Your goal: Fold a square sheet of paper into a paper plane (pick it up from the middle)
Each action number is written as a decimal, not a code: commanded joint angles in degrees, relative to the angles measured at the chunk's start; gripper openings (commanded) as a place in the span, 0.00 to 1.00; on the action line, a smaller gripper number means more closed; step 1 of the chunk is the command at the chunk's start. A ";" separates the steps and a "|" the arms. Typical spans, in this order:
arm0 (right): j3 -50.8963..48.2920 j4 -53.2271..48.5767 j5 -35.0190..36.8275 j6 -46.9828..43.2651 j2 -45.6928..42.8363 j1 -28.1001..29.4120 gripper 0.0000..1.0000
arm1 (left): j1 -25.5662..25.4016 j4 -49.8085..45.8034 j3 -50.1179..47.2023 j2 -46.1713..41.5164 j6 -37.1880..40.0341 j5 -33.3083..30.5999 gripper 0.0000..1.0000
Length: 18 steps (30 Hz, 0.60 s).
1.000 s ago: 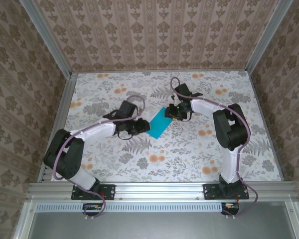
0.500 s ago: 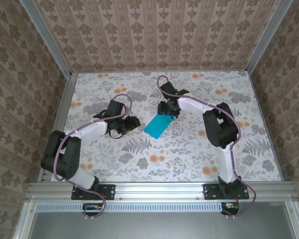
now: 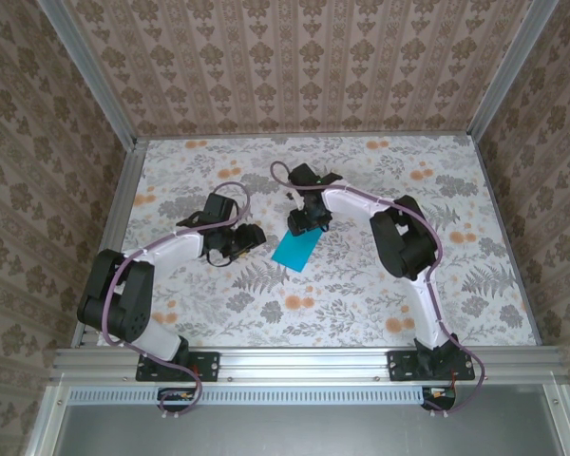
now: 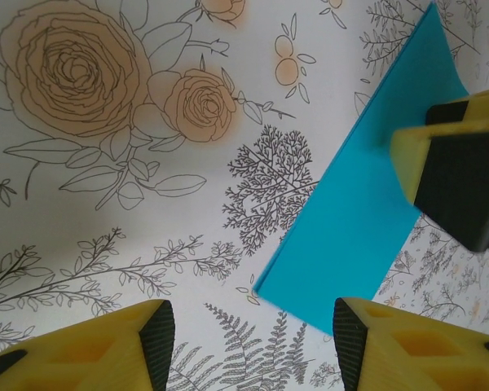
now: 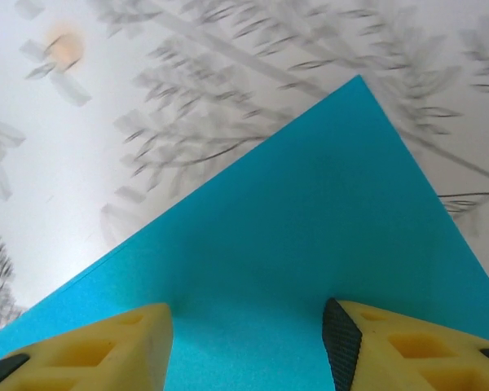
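Top external view: the turquoise sheet of paper [image 3: 294, 250] lies flat at frame centre. Left gripper [image 3: 250, 237] gapes empty just left of it; right gripper [image 3: 300, 221] hangs spread, grasping nothing, over its upper end.

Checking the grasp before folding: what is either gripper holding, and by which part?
Nothing. Both the left gripper and right gripper are open; the turquoise paper lies flat on the table.

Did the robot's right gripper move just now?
Yes. The right gripper slid left in the top view, nearer the printed orange flowers.
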 commanded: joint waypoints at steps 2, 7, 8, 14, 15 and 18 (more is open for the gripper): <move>-1.38 -8.06 -6.71 -13.33 2.02 1.35 0.55 | 0.38 -0.81 -0.89 -1.82 0.28 -0.58 0.57; -1.85 -4.59 -5.53 -11.08 -3.12 1.40 0.57 | 0.21 -0.61 -1.34 -2.39 -0.52 -0.23 0.58; -2.37 -2.98 -5.26 -8.30 -4.88 1.42 0.57 | 0.12 -0.27 -1.51 -2.53 -0.76 0.08 0.58; -11.18 7.66 0.13 13.43 -14.64 1.13 0.58 | -1.04 0.70 -3.06 -3.50 -2.11 0.56 0.61; -12.13 7.47 2.57 17.27 -15.21 1.13 0.58 | -1.16 1.15 -3.34 -3.59 -2.47 0.85 0.61; -13.29 6.44 6.52 24.33 -15.01 0.88 0.58 | -1.20 1.58 -3.87 -3.59 -2.89 0.94 0.63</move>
